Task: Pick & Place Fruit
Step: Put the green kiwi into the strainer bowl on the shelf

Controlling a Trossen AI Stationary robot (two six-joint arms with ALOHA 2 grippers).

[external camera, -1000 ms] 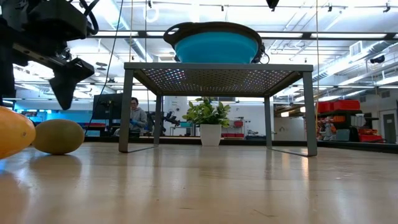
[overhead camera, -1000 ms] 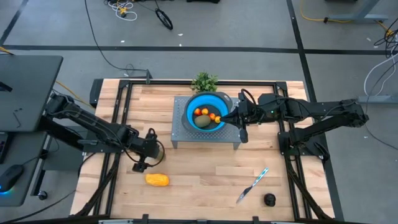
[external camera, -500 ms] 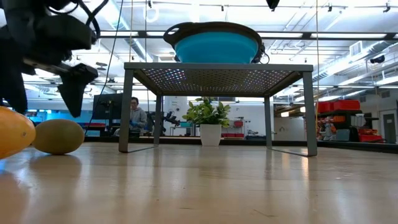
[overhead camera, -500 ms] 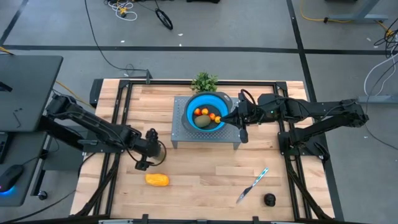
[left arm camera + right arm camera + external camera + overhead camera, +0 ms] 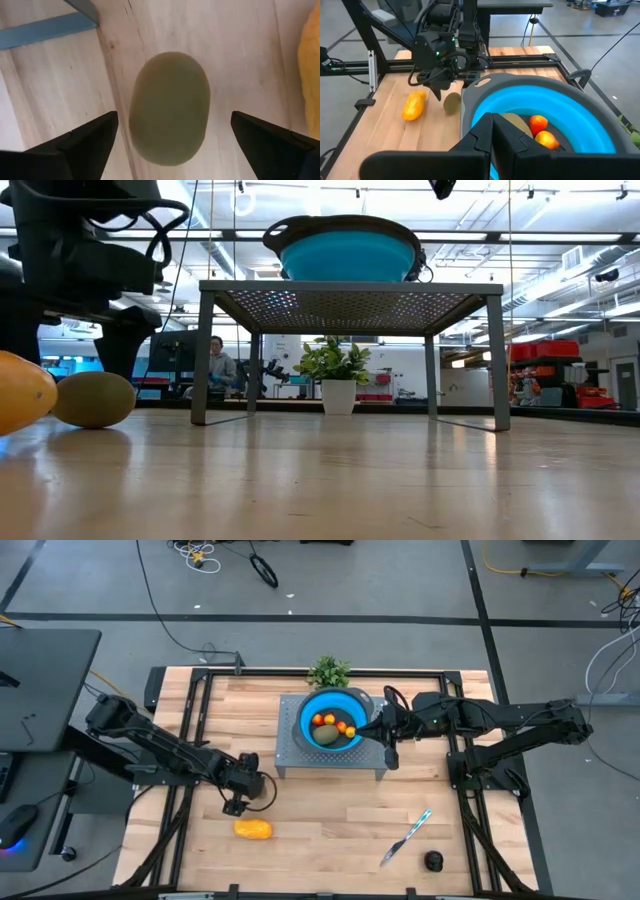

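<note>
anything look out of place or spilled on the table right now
Nothing is spilled or damaged. The only oddity: a knife lies loose on the table among the fruit, near a dark round fruit. The blue bowl sits upright on its metal stand.

I count four small orange fruits point(image 5: 331, 723) and one olive-brown oval point(image 5: 327, 736) in the blue bowl point(image 5: 309, 710). On the table point(image 5: 330, 820) I see one more olive oval point(image 5: 169, 108), one yellow-orange oblong point(image 5: 252, 829), one near-black round point(image 5: 432, 861) and one knife point(image 5: 405, 837).
</note>
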